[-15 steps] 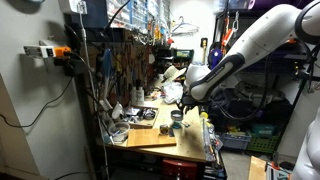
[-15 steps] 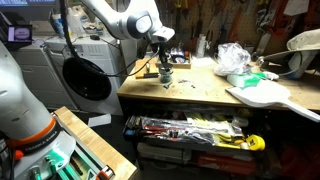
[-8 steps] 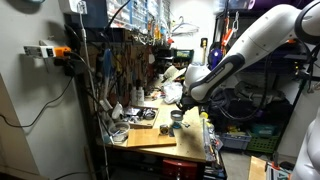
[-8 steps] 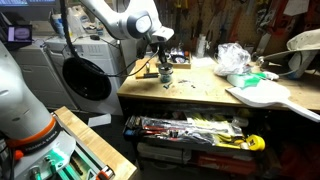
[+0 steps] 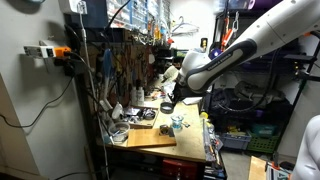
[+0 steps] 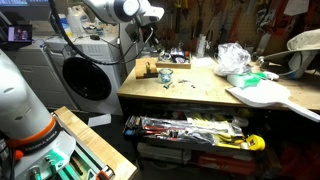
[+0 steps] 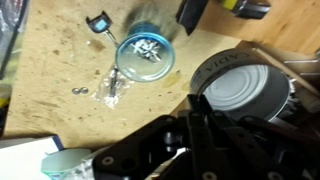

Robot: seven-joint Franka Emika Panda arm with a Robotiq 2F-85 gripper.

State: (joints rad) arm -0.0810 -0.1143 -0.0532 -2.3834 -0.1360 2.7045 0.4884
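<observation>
gripper (image 7: pixel 204 118): up off the bench, almost shut on the thin rim of the tin. The fingertips show in front of its rim in the wrist view, but I can't read how deep the bite is.
open tin (image 7: pixel 240 92): round, grey face, dark rim, held in the jaws. Wrist view puts it to the right of the jar. In an exterior view it's the dark shape hanging under the gripper (image 5: pixel 169 98).
grip: judgement only, but the hold looks to be on the rim edge. Don't squeeze harder or roll the wrist, and hold the face level so it can't pivot out.
jar (image 7: pixel 147 50): open, blue rim, screws inside, upright on the bench, below the tin and not touching it. An exterior view shows the jar (image 6: pixel 165 76) near the bench's front edge.
clearance: judgement again. Translate sideways at this height rather than down, since a knock on the jar would spill the screws.
loose hardware (image 7: pixel 110 86): small bits scattered just beside the jar. Bad spot to land anything.
clip (image 7: pixel 100 24): small, blue and black, beyond the jar.
bench (image 7: pixel 60 60): bare wood on the side past the hardware looks like the flattest free patch.
wooden block (image 6: pixel 147 70): just beside the jar, so steer clear of it.
plastic bag (image 6: pixel 235 57): farther along the bench, well apart.
</observation>
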